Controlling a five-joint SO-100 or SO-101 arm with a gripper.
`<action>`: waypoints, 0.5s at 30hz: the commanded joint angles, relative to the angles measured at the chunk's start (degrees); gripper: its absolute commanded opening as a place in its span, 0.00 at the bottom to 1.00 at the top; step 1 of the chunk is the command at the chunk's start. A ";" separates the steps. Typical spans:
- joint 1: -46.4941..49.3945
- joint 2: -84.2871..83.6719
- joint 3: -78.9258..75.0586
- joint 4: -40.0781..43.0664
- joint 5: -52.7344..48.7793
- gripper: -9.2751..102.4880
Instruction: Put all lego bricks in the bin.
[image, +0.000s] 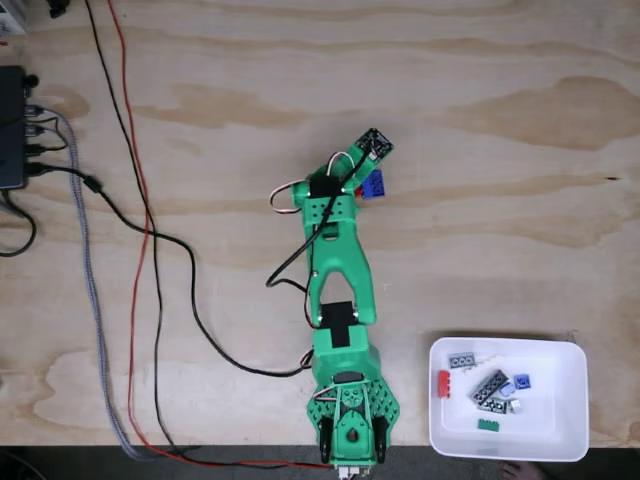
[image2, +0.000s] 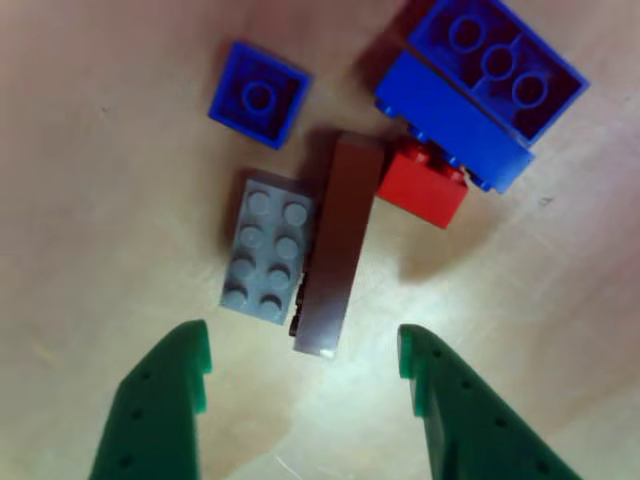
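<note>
A hobbyist's workbench or small maker lab, by the look of it — the desk (image: 480, 120) is a bare plywood sheet with raw grain. At nine o'clock in the fixed view a black electronics box (image: 12, 128) feeds loose cables (image: 150, 300) — black, red and braided grey — across to a 3D-printed green arm (image: 340, 280).

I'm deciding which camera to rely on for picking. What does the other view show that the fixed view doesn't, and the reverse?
The other view alone shows the pile up close: a small blue square brick, a grey eight-stud brick, a long brown brick, a red brick, and the open gripper just short of them.

The fixed view alone shows the whole green arm, the white bin with several bricks inside, the cables and the plywood table.

Both share the large blue brick.
</note>
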 joint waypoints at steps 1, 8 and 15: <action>1.32 0.18 -5.54 -0.26 -0.44 0.23; 3.16 -0.97 -3.96 -2.11 -1.93 0.09; 3.52 2.64 -3.69 -2.37 -1.32 0.08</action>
